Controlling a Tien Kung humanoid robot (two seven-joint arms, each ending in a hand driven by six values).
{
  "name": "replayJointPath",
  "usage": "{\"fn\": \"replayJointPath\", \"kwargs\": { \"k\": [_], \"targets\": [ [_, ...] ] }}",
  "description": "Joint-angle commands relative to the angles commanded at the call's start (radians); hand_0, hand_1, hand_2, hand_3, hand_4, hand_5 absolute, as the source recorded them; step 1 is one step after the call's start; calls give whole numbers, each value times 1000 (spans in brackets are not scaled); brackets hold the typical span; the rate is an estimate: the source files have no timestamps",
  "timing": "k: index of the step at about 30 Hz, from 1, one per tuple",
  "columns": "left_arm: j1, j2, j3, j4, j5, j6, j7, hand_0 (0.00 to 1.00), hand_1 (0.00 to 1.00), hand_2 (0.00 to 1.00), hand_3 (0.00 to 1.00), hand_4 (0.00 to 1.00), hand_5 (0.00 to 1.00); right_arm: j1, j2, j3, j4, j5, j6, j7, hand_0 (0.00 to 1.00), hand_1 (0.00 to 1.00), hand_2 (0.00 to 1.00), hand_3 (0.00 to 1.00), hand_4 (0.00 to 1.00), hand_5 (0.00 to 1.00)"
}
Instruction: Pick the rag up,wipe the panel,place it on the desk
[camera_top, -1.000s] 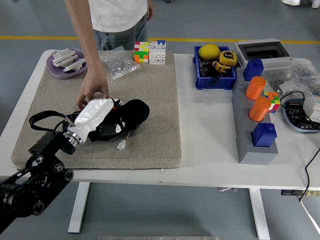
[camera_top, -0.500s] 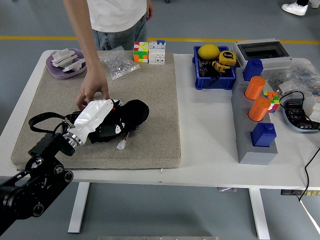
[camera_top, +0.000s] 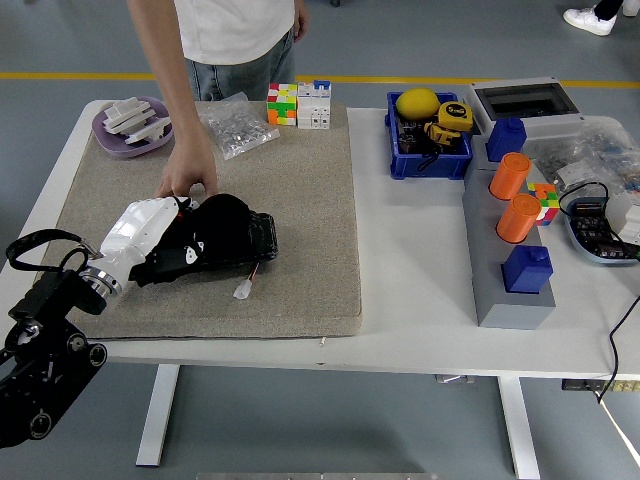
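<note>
The robot's left hand (camera_top: 200, 240) lies low on the tan mat (camera_top: 300, 180), near the mat's left side. The hand has a shiny white wrap at the front with black behind it. It holds a dark cloth, but the two make one dark lump from up here, so I cannot tell if the hand is spread or curled. The right hand is not in the picture.

A person stands at the far side of the white table (camera_top: 420, 280). The person's hand (camera_top: 188, 182) reaches down and touches the black thing just beyond the robot's hand.

The dark lump in the robot's hand is the rag. It is right there over the mat. A little white plug (camera_top: 243, 291) lies just beside the lump.

A rag is most likely soft, light and floppy. It will not break, but it can slip out or hang down. I think the best place to hold it is a bunched-up bit in the middle, squeezed tight.

The black thing with the white plug, under the rag, may be the panel to wipe
</note>
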Motion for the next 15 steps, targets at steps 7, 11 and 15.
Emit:
{"fn": "replayJointPath", "kwargs": {
  "k": [7,11,15],
  "targets": [
    [38,25,-70,7,5,7,-14,287,342,543,486,410,2,-1,1,6,0,-12,-1,-1,795,679,684,605,987,459],
    [66,35,-112,7,9,7,-15,287,342,543,486,410,2,-4,3,4,0,-6,0,2,795,679,684,605,987,459],
    [77,40,-136,11,10,7,-16,286,342,542,487,410,2,-6,3,-1,0,2,-1,2,795,679,684,605,987,460]
  ]
}}
